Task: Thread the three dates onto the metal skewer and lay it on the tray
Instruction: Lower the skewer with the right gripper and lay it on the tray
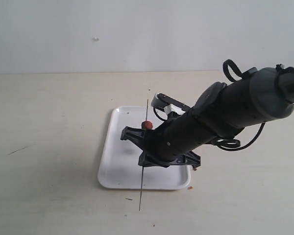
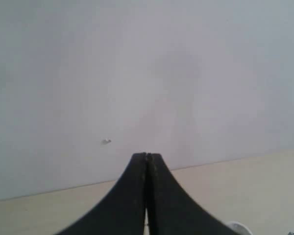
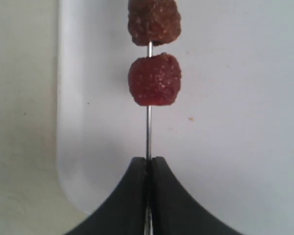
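Since right gripper (image 3: 148,162) is clamped on thin grey metal skewer (image 3: 148,132), light, stiff, probably slippery, grip bare rod, not soft wrinkled red-brown dates (image 3: 154,79).

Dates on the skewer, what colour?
The dates are dark reddish-brown; right wrist view shows them best.

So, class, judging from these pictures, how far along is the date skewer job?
Done: two dates sit threaded on the metal skewer; a third isn't visible. In hand: the right end effector is shut on the skewer over the tray. Remaining: confirm the third date, lay the skewer down, release. The left end effector is shut, facing the wall.
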`<action>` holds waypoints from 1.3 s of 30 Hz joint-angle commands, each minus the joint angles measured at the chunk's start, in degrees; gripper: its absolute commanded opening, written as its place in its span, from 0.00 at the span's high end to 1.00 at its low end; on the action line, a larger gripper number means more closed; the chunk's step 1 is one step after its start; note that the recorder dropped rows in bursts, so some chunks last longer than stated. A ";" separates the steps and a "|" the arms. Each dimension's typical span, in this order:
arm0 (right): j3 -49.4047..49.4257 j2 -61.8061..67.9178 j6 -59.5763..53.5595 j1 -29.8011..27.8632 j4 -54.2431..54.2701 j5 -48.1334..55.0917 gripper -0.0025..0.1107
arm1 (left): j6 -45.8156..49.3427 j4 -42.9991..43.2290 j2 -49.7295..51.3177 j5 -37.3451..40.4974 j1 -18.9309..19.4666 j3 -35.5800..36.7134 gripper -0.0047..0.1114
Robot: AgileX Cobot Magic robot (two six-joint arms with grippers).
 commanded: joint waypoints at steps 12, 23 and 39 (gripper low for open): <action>-9.36 2.68 21.10 0.04 -23.45 8.29 0.98 | -0.04 0.10 -0.32 0.75 0.15 0.23 0.96; -10.32 5.25 21.97 0.04 -24.22 8.15 0.98 | 0.07 0.10 -0.32 0.76 0.15 0.23 0.96; -10.32 5.25 21.97 0.04 -25.94 4.66 0.61 | 0.07 0.10 -0.32 1.35 0.15 0.23 0.96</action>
